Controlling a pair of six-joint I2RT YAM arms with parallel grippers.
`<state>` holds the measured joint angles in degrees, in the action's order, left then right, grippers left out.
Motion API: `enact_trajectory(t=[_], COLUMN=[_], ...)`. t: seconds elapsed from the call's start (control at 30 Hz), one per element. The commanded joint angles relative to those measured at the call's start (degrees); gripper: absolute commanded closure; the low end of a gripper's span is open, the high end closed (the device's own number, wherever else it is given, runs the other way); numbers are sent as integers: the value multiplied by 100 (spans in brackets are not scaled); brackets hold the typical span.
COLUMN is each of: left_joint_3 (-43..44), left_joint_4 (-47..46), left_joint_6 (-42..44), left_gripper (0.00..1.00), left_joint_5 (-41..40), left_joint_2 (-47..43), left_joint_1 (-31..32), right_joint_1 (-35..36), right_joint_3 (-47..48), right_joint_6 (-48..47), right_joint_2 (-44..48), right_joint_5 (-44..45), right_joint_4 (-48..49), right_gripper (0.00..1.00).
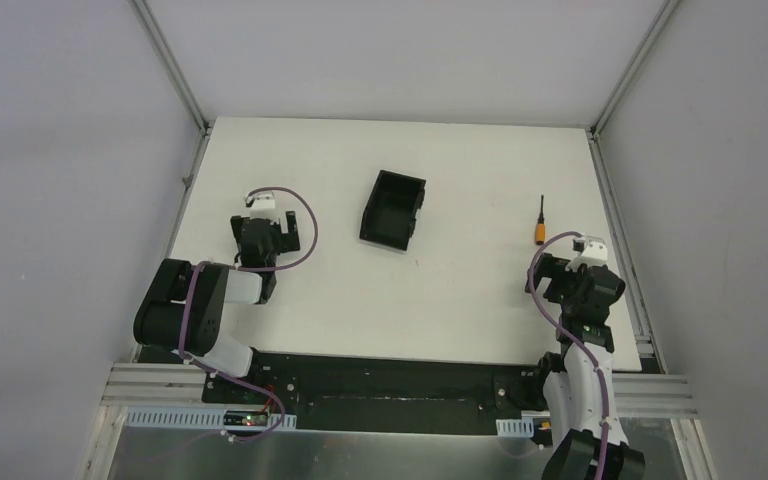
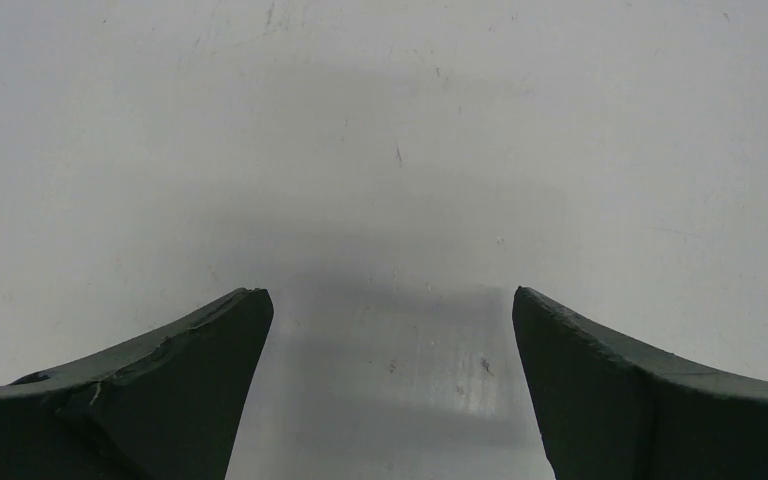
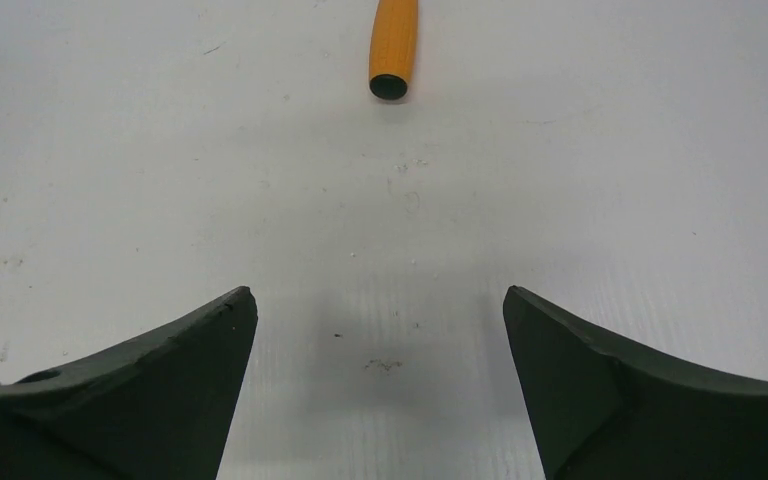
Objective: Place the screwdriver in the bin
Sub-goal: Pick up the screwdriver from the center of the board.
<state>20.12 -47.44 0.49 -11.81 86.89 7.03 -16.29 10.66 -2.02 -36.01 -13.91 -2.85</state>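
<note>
Right fingers (image 3: 140, 390), left fingers (image 2: 140, 390) apart; screwdriver (image 1: 540, 228) axis near-far, shaft pointing away

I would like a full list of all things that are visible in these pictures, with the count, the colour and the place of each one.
screwdriver: one, orange handle and black shaft, lying on the right side of the table, just ahead of the right gripper
bin: one, black, near the middle of the table, towards the far side
table: one, white, under everything
walls: pale grey, on the left, far and right sides of the table
cables: two, purple, one along each arm
arms: two, black and white, at the near edge, left and right
left gripper: one, dark fingers, open, over bare table
right gripper: one, dark fingers, open, facing the screwdriver's handle
</note>
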Motion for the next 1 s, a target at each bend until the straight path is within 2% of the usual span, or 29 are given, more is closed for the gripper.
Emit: enact_trajectory(t=[0.0, 0.27, 0.43, 0.6, 0.77, 0.97], left_joint_3=[71, 71, 71, 71, 71, 71], left_joint_4=[-81, -81, -79, -81, -81, -80], left_joint_6=[-40, -40, -40, -40, -40, -40], left_gripper=[1, 1, 1, 1, 1, 1], left_joint_5=[58, 65, 61, 64, 60, 59], left_joint_2=[-59, -61, -61, -67, -63, -59], left_joint_1=[-44, -41, -48, -44, -43, -45], right_joint_1=[30, 30, 31, 34, 30, 30], right_joint_3=[238, 311, 669, 1588, 2779, 3809], right_joint_6=[100, -773, -679, -949, -848, -630], right_joint_2=[39, -145, -524, -1363, -2280, -3142], right_joint_5=[120, -1034, -906, -1235, -898, -854], right_joint_4=[122, 53, 45, -558, -1146, -1375], right_gripper=[1, 1, 1, 1, 1, 1])
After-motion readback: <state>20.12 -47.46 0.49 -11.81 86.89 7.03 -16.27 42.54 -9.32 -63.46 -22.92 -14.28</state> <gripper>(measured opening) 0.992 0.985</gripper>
